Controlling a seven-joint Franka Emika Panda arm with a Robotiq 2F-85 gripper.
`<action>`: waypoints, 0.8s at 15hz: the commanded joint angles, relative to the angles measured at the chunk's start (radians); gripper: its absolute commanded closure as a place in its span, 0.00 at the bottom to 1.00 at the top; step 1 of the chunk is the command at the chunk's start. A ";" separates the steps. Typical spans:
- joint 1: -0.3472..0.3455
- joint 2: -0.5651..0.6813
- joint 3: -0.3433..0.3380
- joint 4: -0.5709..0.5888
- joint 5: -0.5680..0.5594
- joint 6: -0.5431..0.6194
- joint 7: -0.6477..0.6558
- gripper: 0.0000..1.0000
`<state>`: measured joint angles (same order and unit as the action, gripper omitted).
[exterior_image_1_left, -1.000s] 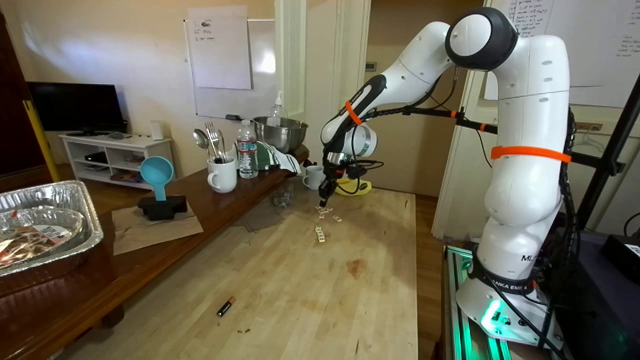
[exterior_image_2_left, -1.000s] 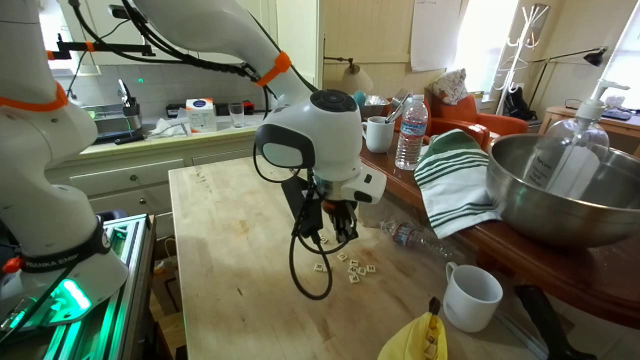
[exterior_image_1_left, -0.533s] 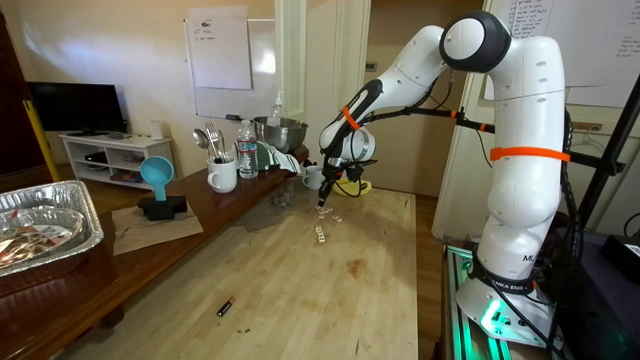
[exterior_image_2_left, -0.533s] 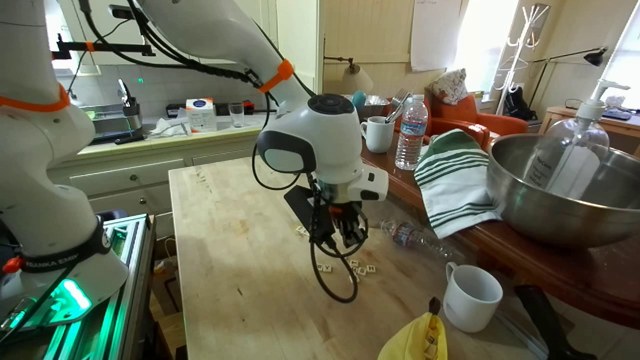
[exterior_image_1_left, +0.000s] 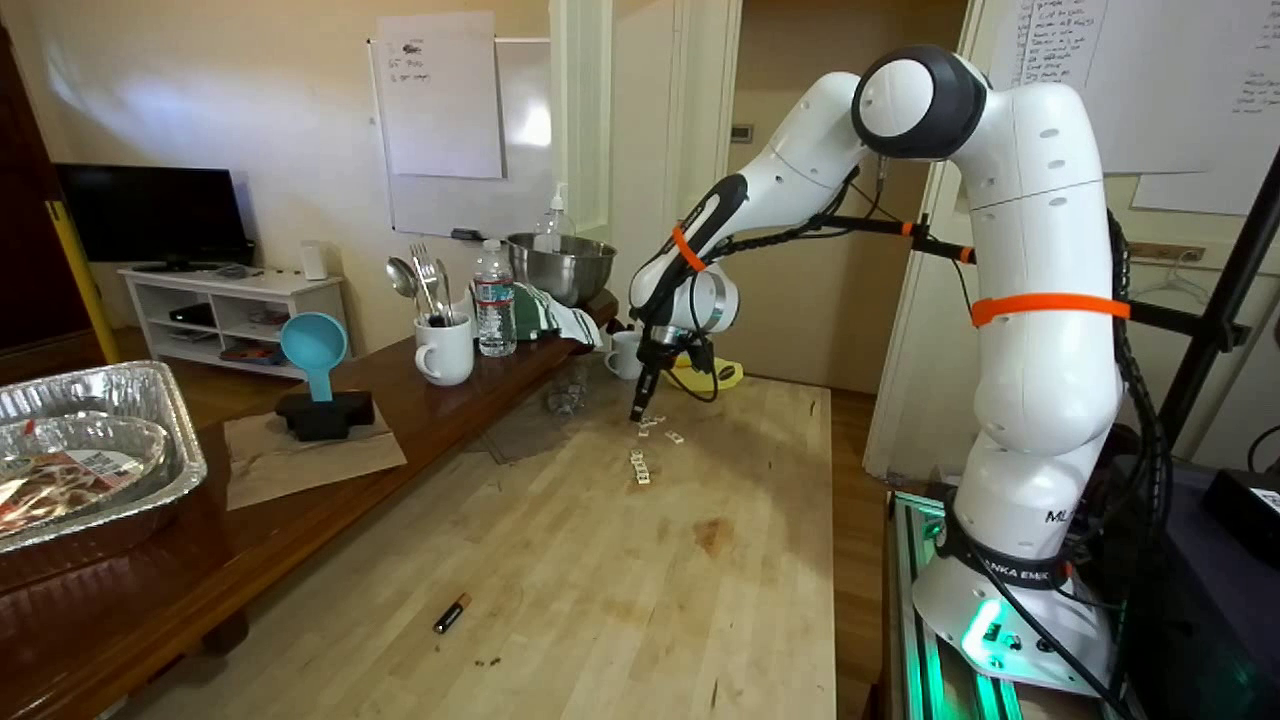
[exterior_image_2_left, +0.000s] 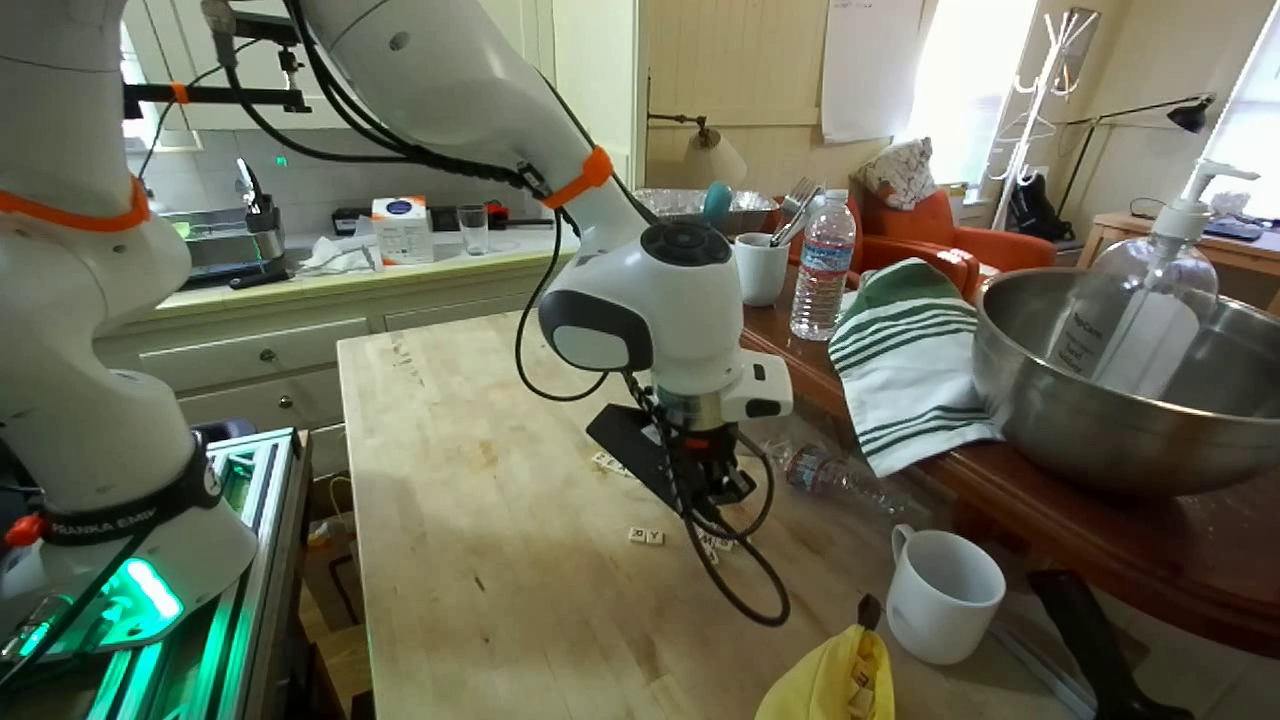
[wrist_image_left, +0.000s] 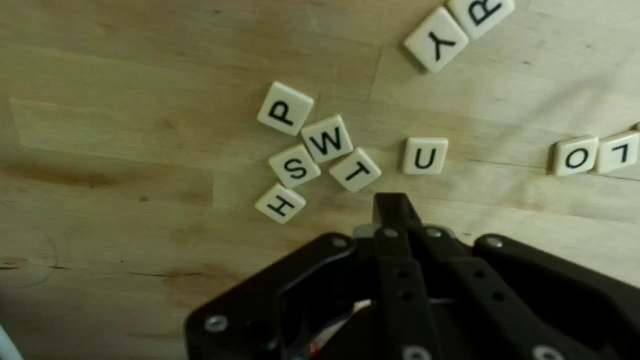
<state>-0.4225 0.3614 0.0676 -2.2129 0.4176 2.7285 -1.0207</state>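
Observation:
My gripper (wrist_image_left: 392, 212) is shut, fingertips together, with nothing visible between them. It points down over the wooden table among white letter tiles; whether the tips touch the table is unclear. In the wrist view the T tile (wrist_image_left: 355, 170) and U tile (wrist_image_left: 425, 156) are nearest the tips. W (wrist_image_left: 327, 139), S (wrist_image_left: 295, 166), H (wrist_image_left: 280, 203) and P (wrist_image_left: 285, 109) cluster beside T. Y (wrist_image_left: 436, 41) and R (wrist_image_left: 481, 15) lie together, as do O (wrist_image_left: 576, 156) and L (wrist_image_left: 619, 152). The gripper shows in both exterior views (exterior_image_1_left: 637, 415) (exterior_image_2_left: 738, 488), cables partly covering it in one.
A white mug (exterior_image_2_left: 945, 597), yellow pouch (exterior_image_2_left: 830, 680) and lying plastic bottle (exterior_image_2_left: 835, 478) are on the table. A battery (exterior_image_1_left: 452, 613) lies toward the other end. A raised dark wood counter (exterior_image_1_left: 420, 420) along one side bears a metal bowl (exterior_image_2_left: 1120, 410) and upright water bottle (exterior_image_2_left: 824, 265).
The arm has reached out and lowered. The gripper has shifted slightly left and down in an exterior view, right and down where the mug is close. The tiles show no visible movement.

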 joint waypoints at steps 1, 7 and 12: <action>-0.024 0.041 0.016 0.039 0.011 0.012 -0.090 1.00; -0.016 0.054 -0.011 0.047 -0.038 -0.002 -0.139 1.00; -0.010 0.069 -0.017 0.045 -0.059 0.013 -0.129 1.00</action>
<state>-0.4356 0.4019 0.0561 -2.1788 0.3734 2.7285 -1.1424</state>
